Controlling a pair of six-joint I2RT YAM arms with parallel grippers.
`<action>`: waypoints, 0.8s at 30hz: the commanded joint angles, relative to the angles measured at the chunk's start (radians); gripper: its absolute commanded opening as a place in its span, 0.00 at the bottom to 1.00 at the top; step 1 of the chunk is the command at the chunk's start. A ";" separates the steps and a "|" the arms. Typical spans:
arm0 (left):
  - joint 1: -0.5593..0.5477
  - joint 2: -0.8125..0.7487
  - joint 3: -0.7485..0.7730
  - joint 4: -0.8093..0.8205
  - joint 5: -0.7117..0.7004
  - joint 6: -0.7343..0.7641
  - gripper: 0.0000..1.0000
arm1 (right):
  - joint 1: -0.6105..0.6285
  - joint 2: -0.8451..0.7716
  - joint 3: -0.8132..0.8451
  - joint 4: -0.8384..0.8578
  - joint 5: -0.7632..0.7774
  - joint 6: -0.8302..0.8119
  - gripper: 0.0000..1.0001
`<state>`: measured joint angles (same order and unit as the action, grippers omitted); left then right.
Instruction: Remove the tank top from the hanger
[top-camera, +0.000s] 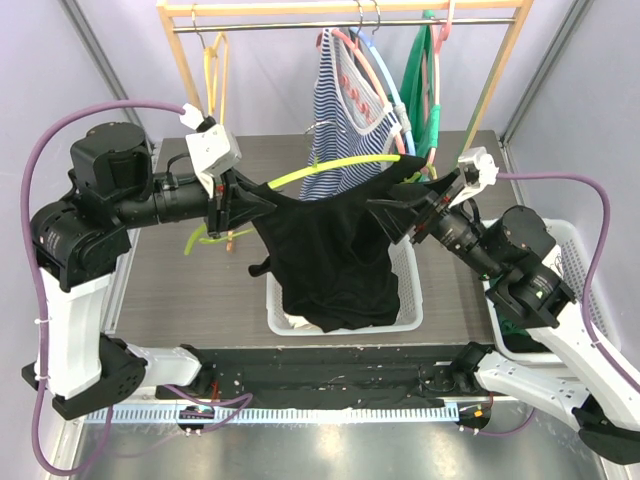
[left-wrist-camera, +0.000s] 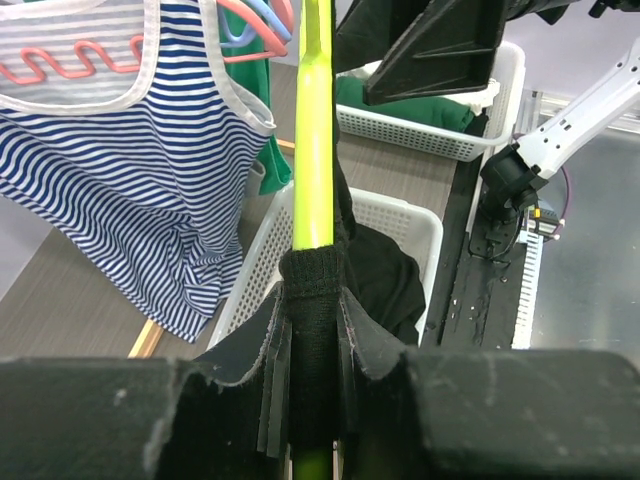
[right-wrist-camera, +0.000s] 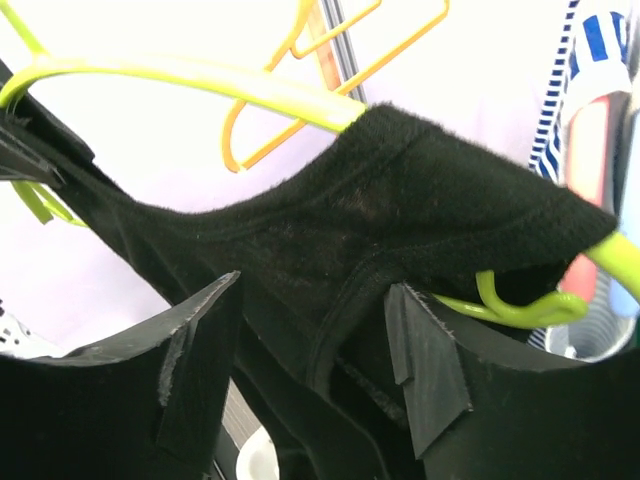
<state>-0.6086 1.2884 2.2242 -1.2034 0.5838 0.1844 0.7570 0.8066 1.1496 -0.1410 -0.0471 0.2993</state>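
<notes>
Because the left tool (left-wrist-camera: 312, 340) pins the tank top (top-camera: 330, 250) to the hanger (top-camera: 320, 168) while the right tool (right-wrist-camera: 312, 300) gapes wide, the strap may snag.

A black tank top (top-camera: 325, 250) sags from a lime hanger (top-camera: 330, 168) above a white basket (top-camera: 412, 300) — left gripper (top-camera: 228, 207) clamping one shoulder, right gripper (top-camera: 400, 218) at the other, jaws spread. Behind, a wooden rack (top-camera: 340, 8) carries a striped top (top-camera: 345, 110).
</notes>
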 joint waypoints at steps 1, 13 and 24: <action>-0.003 -0.029 0.017 0.039 0.034 -0.003 0.00 | -0.004 0.020 0.019 0.113 -0.019 0.023 0.62; -0.003 -0.034 -0.024 0.050 -0.032 0.021 0.00 | -0.004 -0.001 0.029 0.130 -0.089 0.047 0.05; -0.003 -0.055 -0.074 0.039 -0.104 0.089 0.00 | -0.002 -0.145 0.010 0.026 0.182 0.047 0.01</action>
<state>-0.6086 1.2671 2.1429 -1.2175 0.5049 0.2409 0.7570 0.7116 1.1500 -0.1120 -0.0448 0.3397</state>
